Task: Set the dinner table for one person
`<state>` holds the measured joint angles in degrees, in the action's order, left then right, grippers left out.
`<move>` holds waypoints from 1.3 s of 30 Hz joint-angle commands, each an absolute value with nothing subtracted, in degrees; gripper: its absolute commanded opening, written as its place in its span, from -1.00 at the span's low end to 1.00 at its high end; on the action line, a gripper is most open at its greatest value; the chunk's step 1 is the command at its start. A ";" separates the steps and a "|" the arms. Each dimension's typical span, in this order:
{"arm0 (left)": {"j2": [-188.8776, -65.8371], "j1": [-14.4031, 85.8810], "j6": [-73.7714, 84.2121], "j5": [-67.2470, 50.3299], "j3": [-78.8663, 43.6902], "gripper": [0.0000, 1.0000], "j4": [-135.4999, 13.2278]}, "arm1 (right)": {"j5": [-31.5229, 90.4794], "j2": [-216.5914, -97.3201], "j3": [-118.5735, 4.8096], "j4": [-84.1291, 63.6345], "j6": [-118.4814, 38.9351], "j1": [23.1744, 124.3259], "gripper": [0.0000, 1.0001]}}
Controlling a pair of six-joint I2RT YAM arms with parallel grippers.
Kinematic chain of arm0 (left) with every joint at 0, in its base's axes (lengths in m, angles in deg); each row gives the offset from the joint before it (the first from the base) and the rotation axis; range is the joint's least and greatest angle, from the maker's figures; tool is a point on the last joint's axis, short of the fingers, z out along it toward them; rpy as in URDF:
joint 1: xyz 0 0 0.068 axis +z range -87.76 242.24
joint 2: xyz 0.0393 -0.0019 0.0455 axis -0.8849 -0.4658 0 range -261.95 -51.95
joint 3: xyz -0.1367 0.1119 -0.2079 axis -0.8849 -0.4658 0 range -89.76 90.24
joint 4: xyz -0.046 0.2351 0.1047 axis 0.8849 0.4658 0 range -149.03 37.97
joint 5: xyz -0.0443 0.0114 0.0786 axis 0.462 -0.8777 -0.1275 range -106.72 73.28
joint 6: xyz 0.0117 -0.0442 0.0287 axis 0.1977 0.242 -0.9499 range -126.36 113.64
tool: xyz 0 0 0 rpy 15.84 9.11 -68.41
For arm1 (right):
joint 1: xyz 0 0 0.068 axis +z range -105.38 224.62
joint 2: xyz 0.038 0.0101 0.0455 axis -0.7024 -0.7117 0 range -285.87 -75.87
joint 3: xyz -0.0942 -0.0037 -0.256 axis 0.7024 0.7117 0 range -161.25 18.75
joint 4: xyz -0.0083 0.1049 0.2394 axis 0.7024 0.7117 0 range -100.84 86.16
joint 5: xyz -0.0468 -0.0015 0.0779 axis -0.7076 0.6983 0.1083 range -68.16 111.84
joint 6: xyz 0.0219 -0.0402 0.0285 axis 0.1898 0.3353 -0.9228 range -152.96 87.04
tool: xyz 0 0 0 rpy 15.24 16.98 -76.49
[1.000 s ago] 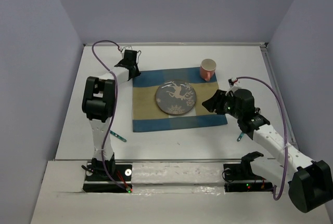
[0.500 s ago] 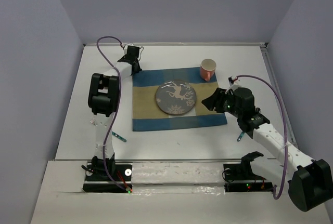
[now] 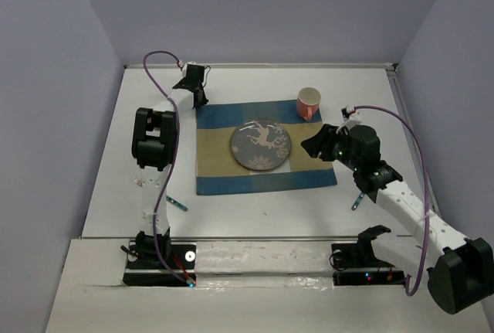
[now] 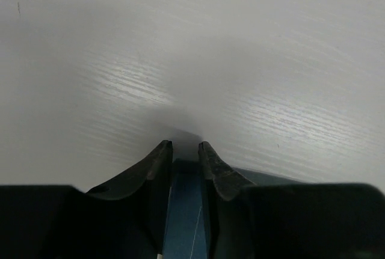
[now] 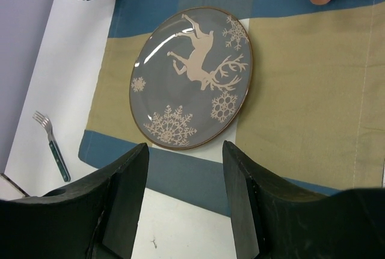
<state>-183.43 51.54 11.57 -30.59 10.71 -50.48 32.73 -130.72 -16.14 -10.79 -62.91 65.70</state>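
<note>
The dinner table (image 3: 255, 211), a large plain white top, is hemmed by lavender walls on its left, far and right sides. The arm bases sit along its near edge. A blue, tan and white checked placemat (image 3: 218, 159) lies in the middle with bare table all round it: a narrow strip on the far side, broader ones left and right, and a band on the near side. A grey plate (image 3: 261, 146) with a white reindeer sits at the placemat's centre. A pink mug (image 3: 308, 103) stands on its far right corner.

The left gripper (image 3: 191, 78) is at the placemat's far left corner, near the far wall. In its wrist view the fingers (image 4: 157, 161) stand a little apart, with blue cloth showing in the narrow gap. The left arm stretches up the left strip, and a fork (image 3: 176, 204) lies on the table beside it, off the placemat's near left corner.

The right gripper (image 3: 311, 146) hangs over the placemat's right edge, just right of the plate and nearer than the mug. Its fingers are spread wide with nothing between them. A teal-handled utensil (image 3: 357, 201) lies on bare table at the near right, close beside that arm; its kind cannot be told.
</note>
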 commanded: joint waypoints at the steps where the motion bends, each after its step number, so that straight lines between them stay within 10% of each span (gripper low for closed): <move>1: -178.87 52.39 8.67 -29.20 10.79 -0.26 -47.53 | 32.30 -130.63 -18.78 -11.11 -61.61 65.98 0.16; 17: -175.26 53.89 6.74 -29.90 1.91 0.13 -50.25 | 33.00 -131.51 -16.76 -12.34 -61.70 65.98 0.16; 39: -179.48 53.63 7.97 -28.50 7.71 -1.00 -47.08 | 33.18 -133.71 -16.49 -14.01 -62.31 65.98 0.16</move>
<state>-179.32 53.70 7.66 -28.49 5.51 -48.42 32.82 -133.72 -16.08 -10.48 -62.56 65.70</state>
